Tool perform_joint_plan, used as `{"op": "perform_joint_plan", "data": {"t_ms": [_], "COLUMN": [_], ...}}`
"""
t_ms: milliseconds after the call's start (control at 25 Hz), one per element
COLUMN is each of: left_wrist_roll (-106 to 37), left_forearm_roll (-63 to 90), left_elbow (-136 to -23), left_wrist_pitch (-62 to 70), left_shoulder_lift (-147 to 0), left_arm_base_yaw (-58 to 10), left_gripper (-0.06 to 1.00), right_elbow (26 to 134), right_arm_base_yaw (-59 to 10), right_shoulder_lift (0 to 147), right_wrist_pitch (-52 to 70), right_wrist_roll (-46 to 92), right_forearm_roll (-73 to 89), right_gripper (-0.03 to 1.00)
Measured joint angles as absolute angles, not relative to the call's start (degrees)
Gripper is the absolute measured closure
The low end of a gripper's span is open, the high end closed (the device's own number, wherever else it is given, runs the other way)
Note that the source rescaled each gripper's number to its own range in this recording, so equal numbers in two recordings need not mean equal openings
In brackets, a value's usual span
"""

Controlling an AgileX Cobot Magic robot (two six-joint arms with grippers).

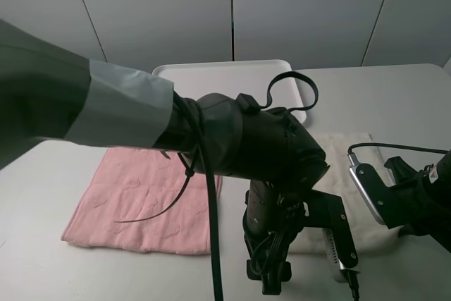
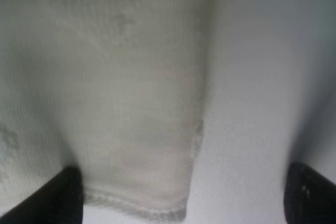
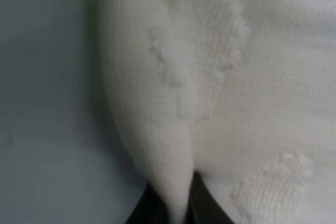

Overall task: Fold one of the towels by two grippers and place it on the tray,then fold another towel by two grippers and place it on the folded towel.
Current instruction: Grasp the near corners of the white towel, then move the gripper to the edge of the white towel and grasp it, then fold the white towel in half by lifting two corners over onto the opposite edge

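**One corner pinched, the other not yet taken**

We see the roughly square cream terry towel (image 1: 340,144) lying on the pale grey surface (image 1: 394,96), and we place everything else from it. The flat white rectangular plastic tray (image 1: 211,75) sits near the towel's far edge, and the part of it we can see is bare. The pink terry towel (image 1: 134,202) lies spread just beside the cream one, on the left arm's side. Neither towel looks folded, so we judge the task to be at its first fold.

The right fingers (image 3: 207,208) are together, clamped on a thin raised ridge of cloth at the cream towel's edge. The left fingers (image 2: 58,198) stand wide apart, low over a hemmed corner of the same towel. One is at the cloth and the other is over bare surface, and they hold nothing.

We see several ways this could go wrong:
- The corner sits about midway between the left fingers. If they close where they are, they may catch only the hem or miss the cloth, and the corner would slide out on the lift.
- The right grip is a narrow pinch. A pull before the left side is secured could tug it free, or drag the whole towel across the surface.
- If one side rises ahead of the other, the edges would meet askew and the fold would be crooked when it goes on the tray.
- The left arm hides much of the cream towel from the high camera, so a poor catch there might go unnoticed
- The pink towel lies close enough that a low sweep of the left arm could ruck it
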State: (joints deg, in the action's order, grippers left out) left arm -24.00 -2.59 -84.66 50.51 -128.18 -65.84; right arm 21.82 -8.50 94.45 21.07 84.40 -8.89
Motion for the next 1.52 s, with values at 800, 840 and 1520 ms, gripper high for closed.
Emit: {"op": "perform_joint_plan", "data": {"t_ms": [800,840,1520], "left_wrist_roll": [-18.29,-18.25,-13.93], "left_forearm_roll": [-10.15,-10.41,-12.20], "left_elbow": [-84.66,-84.66,-84.66], "left_wrist_pitch": [47.13,47.13,47.13], "left_shoulder_lift": [-128.22,-128.22,-128.22], "left_arm_base_yaw": [-67.44,-67.44,-67.52], "left_gripper": [0.80,0.83,0.94], "right_elbow": [21.82,21.82,20.78], "right_arm_base_yaw": [-8.50,-8.50,-8.50], "right_shoulder_lift": [94.45,94.45,91.52], "right_wrist_pitch": [20.98,20.98,19.64], "right_wrist_roll": [84.19,84.19,77.09], "right_forearm_roll": [-8.25,-8.25,-3.50], "right_gripper": [0.96,0.96,0.96]}}
